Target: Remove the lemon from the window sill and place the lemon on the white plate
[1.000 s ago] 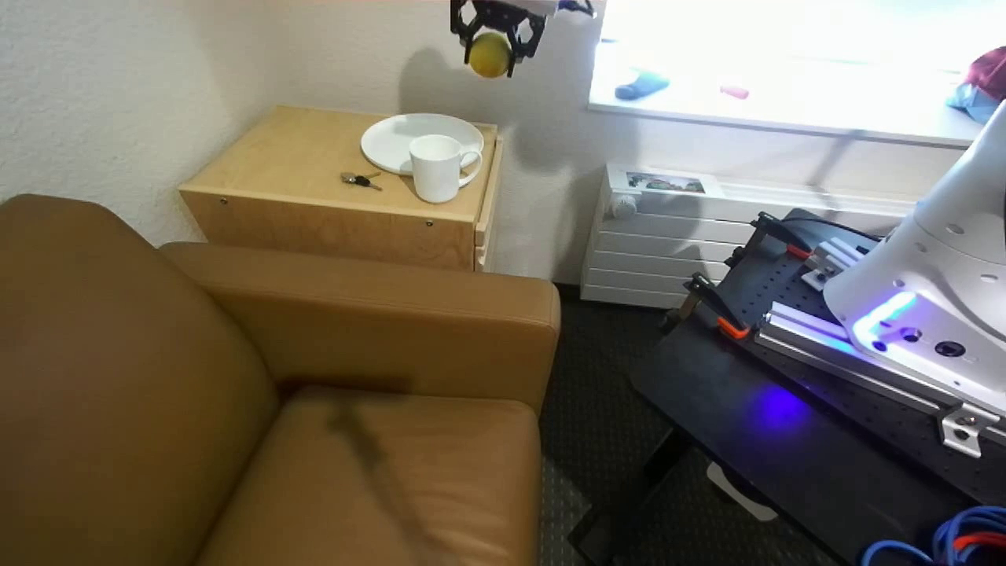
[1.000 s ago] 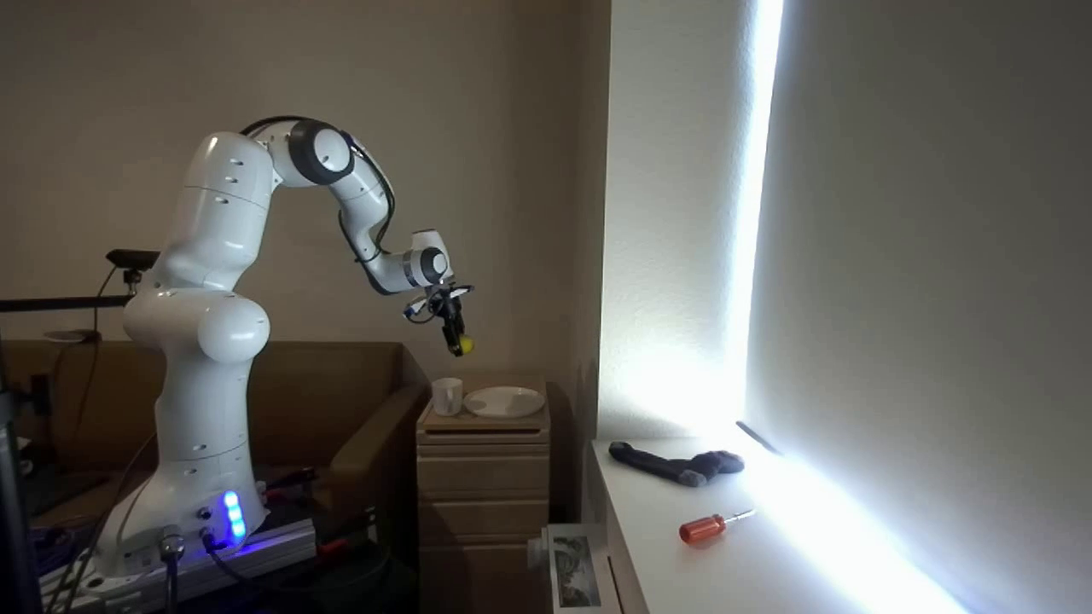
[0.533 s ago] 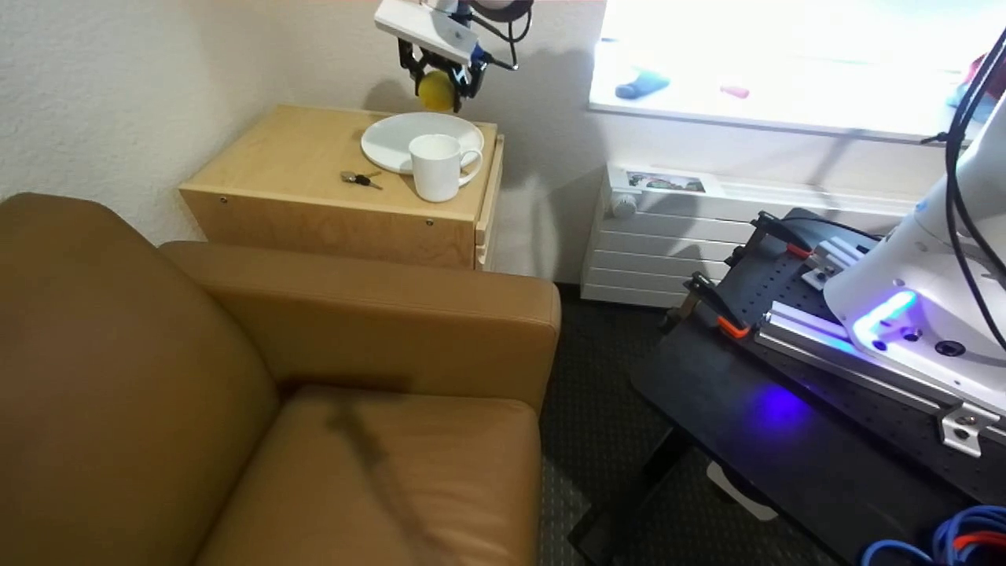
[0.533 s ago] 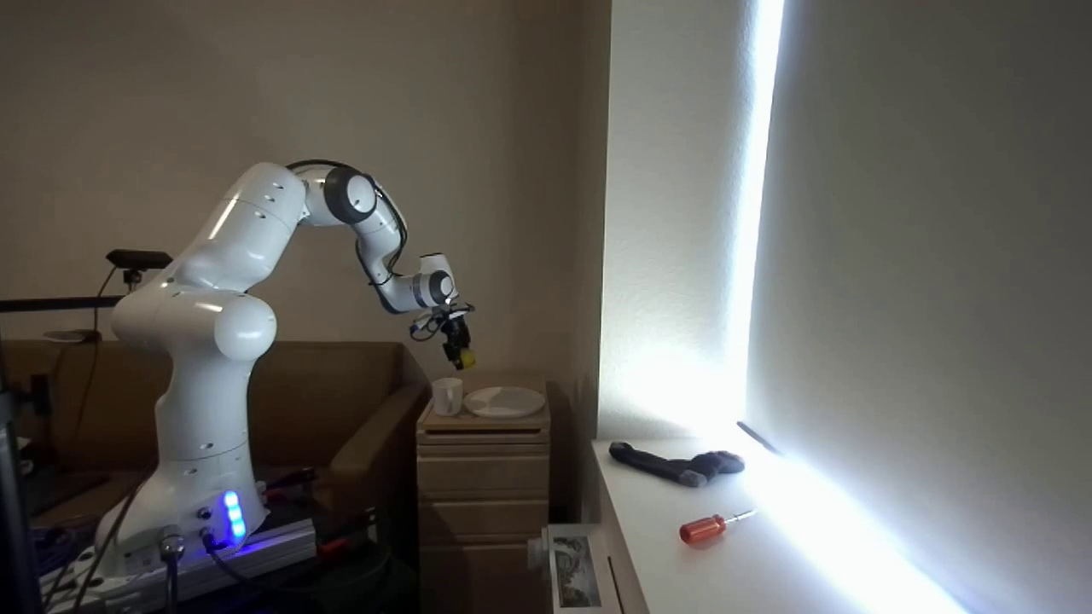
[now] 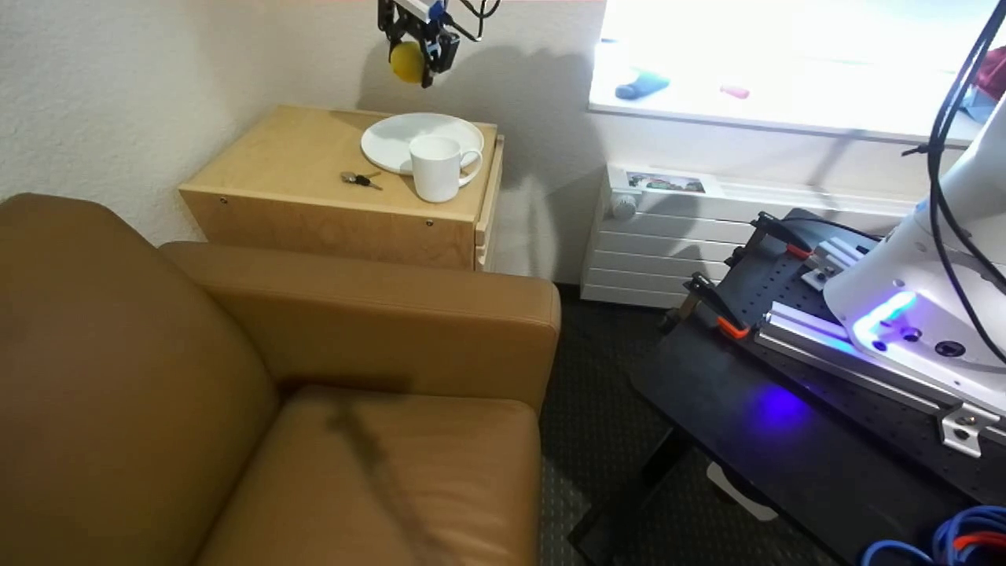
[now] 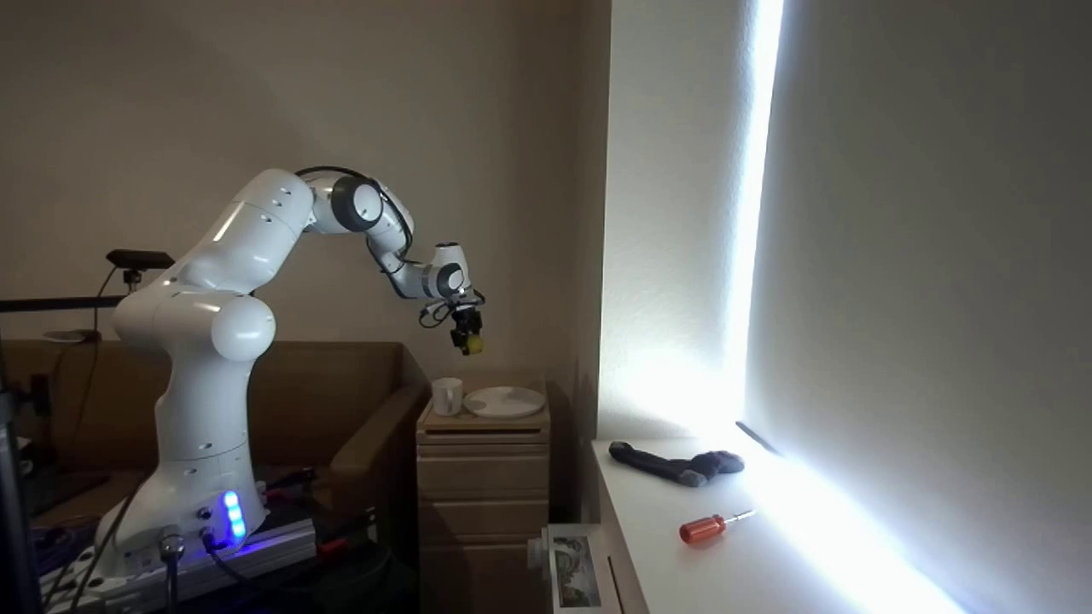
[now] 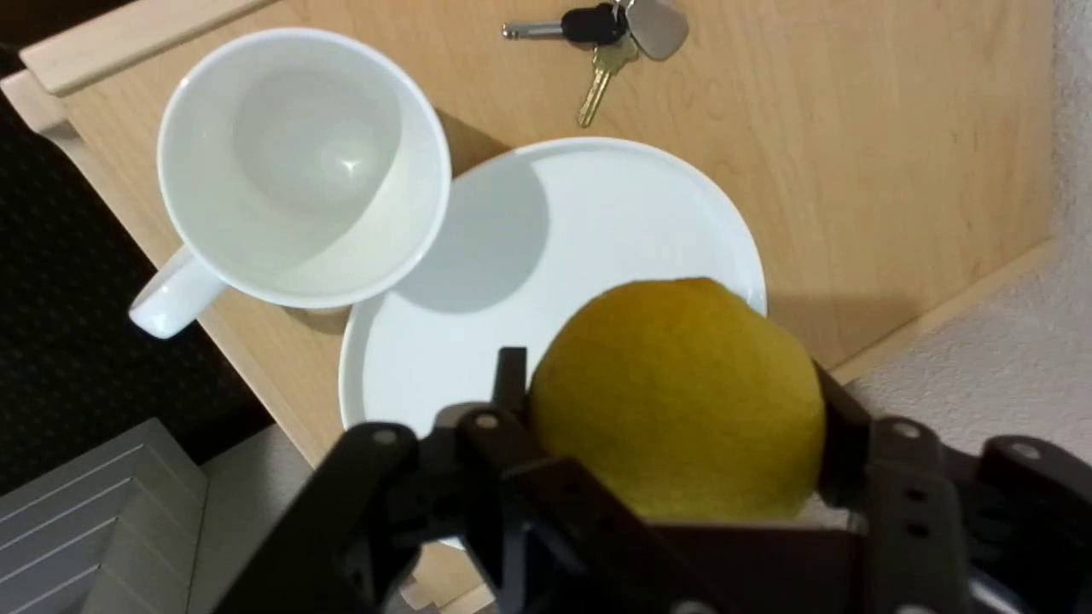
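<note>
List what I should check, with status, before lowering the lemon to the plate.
1. Grip on the lemon: ok, jaws closed against both sides.
2. Mug upright: ok; whether it touches the white plate, cannot tell.
3. Keys off the plate: ok, apart from its rim.
4. Centring over the plate: cannot tell; in an exterior view the lemon seems toward the mug side.
5. Safe to release: not ok, lemon hangs in the air.

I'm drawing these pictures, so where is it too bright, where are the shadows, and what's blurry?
In both exterior views, glare washes out part of the window sill; in an exterior view, a thin shadow slants across the sofa seat; in the wrist view, a rounded shadow sits on the white plate beside the white cup, and the fingers look blurry.
</note>
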